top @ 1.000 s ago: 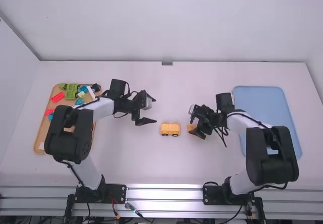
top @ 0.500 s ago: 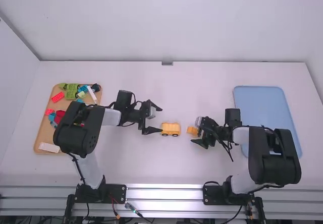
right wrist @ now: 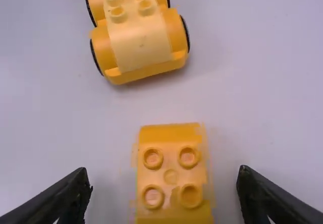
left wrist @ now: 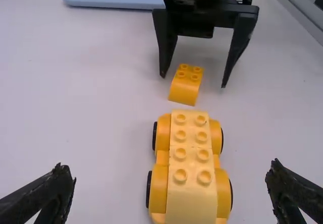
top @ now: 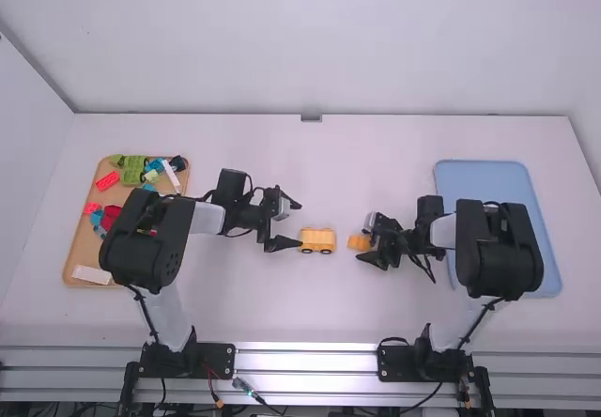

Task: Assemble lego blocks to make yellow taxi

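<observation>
In the high view, the yellow-orange plastic wheeled car body stands on the white table, the left gripper spread wide at its 10 o'clock, the small orange curved plastic block at its 3 o'clock. The left wrist view details eight studs atop the car body. The right wrist view details four studs on the block, between and clear of the right gripper's wide-set fingers.

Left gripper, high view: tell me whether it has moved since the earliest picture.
Yes: the left gripper has moved right and down the view, closer to the yellow car, which has stayed put.
</observation>
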### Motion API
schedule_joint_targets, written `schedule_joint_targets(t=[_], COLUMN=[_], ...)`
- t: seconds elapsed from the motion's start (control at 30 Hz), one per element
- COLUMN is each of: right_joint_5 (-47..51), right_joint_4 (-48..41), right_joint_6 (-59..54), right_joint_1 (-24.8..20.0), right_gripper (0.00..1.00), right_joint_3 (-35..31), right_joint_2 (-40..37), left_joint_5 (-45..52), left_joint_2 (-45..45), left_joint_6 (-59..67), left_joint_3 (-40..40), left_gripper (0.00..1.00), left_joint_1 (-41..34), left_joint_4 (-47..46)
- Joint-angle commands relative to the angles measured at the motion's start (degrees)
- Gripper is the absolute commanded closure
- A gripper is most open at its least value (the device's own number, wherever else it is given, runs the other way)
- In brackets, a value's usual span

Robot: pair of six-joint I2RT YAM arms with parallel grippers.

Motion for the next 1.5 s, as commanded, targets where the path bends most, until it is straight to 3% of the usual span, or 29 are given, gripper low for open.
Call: schedule_joint_targets(t=[0.0, 0.13, 0.27, 0.4, 0.63, 0.8, 1.1, 1.27, 1.47], right_joint_5=[-1.4, -1.7, -1.8, -0.7, -1.0, -1.8, -4.6, -5.1, -5.5], right_joint_4=[0.5, 1.4, 1.0, 0.9, 0.7, 0.8, -0.7, -1.8, -5.3], right_joint_6=[-1.9, -1.9, -1.9, -1.9, -1.9, -1.9, -4.0, -5.1, -6.6], right_joint_1=[-0.2, -0.1, -0.6, -0.6, -0.6, -0.7, -3.5, -3.3, -1.6], right_gripper=[0.34, 0.41, 0.55, 0.56, 0.46, 0.49, 0.66, 0.77, 0.88], right_joint_3=[0.8, 0.9, 0.8, 0.8, 0.8, 0.9, 0.8, 0.9, 2.8], right_joint_2=[1.9, 3.3, 3.3, 3.3, 3.3, 3.3, 3.3, 3.3, 3.3], left_joint_5=[1.9, 1.9, 1.9, 1.7, 1.6, 1.4, -4.3, -4.7, -6.1], left_joint_2=[0.4, 0.4, 0.4, 0.4, 0.4, 0.4, 0.4, 0.4, 2.9], left_joint_6=[-0.1, -0.2, 0.0, -0.2, 0.3, 0.2, 0.2, -0.4, -4.4], left_joint_3=[-0.5, -0.5, -0.5, -0.5, -0.5, -0.5, -4.0, -7.0, -5.1], left_gripper=[0.01, 0.01, 0.01, 0.01, 0.01, 0.01, 0.01, 0.01, 0.01], left_joint_1=[-0.3, -0.3, -0.3, -0.3, -0.3, -0.3, -2.7, -4.3, -4.4], left_joint_4=[-0.2, -0.2, -0.5, -0.7, -1.3, -1.7, 3.8, 10.6, 10.7])
